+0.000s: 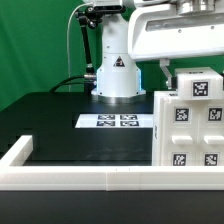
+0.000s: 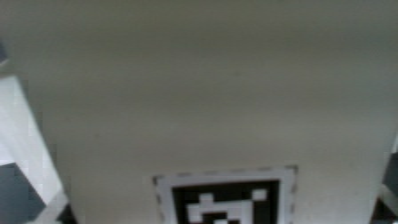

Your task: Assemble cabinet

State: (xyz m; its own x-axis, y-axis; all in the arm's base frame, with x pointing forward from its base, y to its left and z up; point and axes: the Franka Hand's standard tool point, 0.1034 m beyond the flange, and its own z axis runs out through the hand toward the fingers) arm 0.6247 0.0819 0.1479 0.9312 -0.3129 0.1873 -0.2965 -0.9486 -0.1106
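Table (image 1: 50, 115): black, green wall behind, white rail (image 1: 60, 178) in front.
Cabinet (image 1: 192, 125): beside marker board (image 1: 117, 121), exterior view's right.
Arm: above cabinet.
Gripper (image 1: 182, 68): fingers wide apart, gripping cabinet's top block.

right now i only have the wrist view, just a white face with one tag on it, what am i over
observer: that is the cabinet, standing at the exterior view's right, just behind the border rail.
operator: anything else near it
observer: the marker board lies flat on the table, to the exterior view's left of the cabinet and apart from it.
operator: and where is the gripper
observer: the gripper is at the cabinet's top block, holding it.
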